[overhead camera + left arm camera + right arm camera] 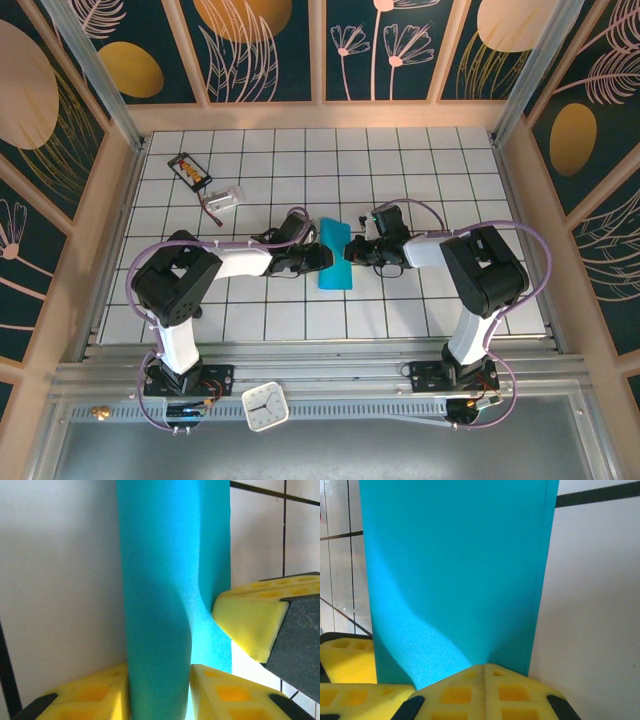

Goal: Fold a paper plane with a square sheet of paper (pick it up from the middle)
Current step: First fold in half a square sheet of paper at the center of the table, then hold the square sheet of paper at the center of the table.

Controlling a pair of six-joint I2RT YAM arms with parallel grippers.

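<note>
The teal square sheet of paper (335, 256) lies mid-table, folded into a narrow rectangle rather than a pointed paper plane. My left gripper (322, 256) comes at it from the left. In the left wrist view a raised fold of the sheet (160, 605) fills the gap between the yellow pads of that gripper (159, 692), touching both. My right gripper (353, 250) meets the sheet from the right. Its pads are closed together (485, 672) at the paper's edge, and the sheet (455, 570) puckers up toward their tip. One right fingertip (250, 622) dents the paper.
A small black card with orange marks (190, 170) and a small clear object (225, 198) lie at the back left. A white clock (265, 407) sits on the near rail. Wooden walls (100, 220) enclose the tiled floor.
</note>
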